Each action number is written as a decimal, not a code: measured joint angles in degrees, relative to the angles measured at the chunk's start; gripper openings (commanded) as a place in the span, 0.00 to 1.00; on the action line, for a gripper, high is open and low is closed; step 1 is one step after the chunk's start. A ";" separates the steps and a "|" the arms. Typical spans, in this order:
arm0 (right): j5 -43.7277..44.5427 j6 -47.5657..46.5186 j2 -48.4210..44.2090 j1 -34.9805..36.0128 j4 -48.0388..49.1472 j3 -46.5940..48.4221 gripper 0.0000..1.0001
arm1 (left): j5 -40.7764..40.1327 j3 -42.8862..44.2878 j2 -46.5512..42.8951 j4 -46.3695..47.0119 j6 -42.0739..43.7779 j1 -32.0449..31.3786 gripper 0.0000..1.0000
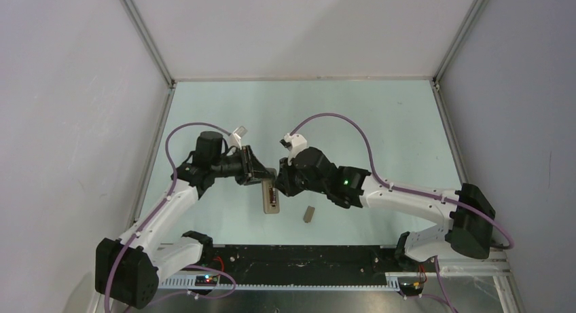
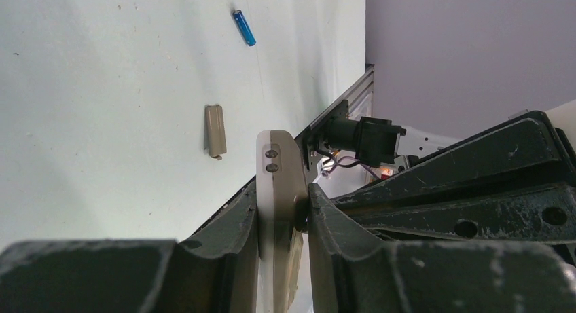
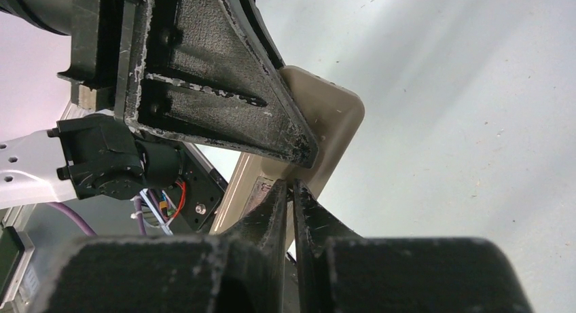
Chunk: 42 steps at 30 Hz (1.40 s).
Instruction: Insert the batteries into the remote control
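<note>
My left gripper (image 1: 263, 174) is shut on the remote control (image 1: 271, 199) and holds it by one end, with the open back facing up. In the left wrist view the remote (image 2: 278, 163) stands edge-on between the jaws of the left gripper (image 2: 284, 214). A dark strip, seemingly the dark battery (image 1: 270, 193), lies in the remote's open back. My right gripper (image 3: 291, 185) is shut, and its tips touch the remote (image 3: 333, 116) at that opening. The blue battery (image 2: 244, 28) lies on the table and is hidden in the top view.
The small flat beige-grey cover piece (image 1: 309, 214) lies on the table right of the remote and also shows in the left wrist view (image 2: 215, 130). The black front rail (image 1: 306, 255) runs along the near edge. White enclosure walls stand on three sides.
</note>
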 measured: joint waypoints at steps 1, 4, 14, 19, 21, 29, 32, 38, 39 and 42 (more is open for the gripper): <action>0.02 -0.02 0.11 0.09 0.00 0.07 0.11 | -0.04 0.00 0.04 -0.17 0.00 0.00 0.00; 0.02 -0.17 0.39 0.28 0.00 0.20 0.10 | -0.39 0.00 0.04 -0.50 0.00 0.00 0.00; 1.29 -0.42 1.62 2.03 0.17 1.05 0.03 | -0.90 0.00 0.04 -1.86 -0.52 0.00 0.00; 2.29 -0.39 1.88 2.69 0.13 1.14 0.00 | -1.07 0.00 0.00 -2.69 -1.09 0.02 0.00; 2.69 -0.37 1.95 2.93 0.13 1.14 0.00 | -1.11 0.00 0.00 -2.95 -1.18 0.09 0.00; 3.28 -0.02 1.95 3.06 0.92 1.07 0.00 | -0.90 0.00 -0.22 -3.08 -2.51 1.09 0.00; 3.19 0.28 1.90 3.04 2.27 0.46 0.00 | -0.87 0.00 -0.50 -3.43 -3.21 1.64 0.00; -0.61 2.19 0.28 1.46 7.52 -2.71 0.00 | -0.35 0.00 -1.46 -4.07 -5.16 2.60 0.00; -1.64 2.64 -0.02 1.05 8.37 -3.21 0.00 | -0.22 0.02 -1.64 -4.07 -5.57 2.69 0.00; -5.66 4.07 -0.68 0.07 10.60 -4.72 0.00 | -0.02 0.31 -2.05 -3.65 -6.19 3.17 0.00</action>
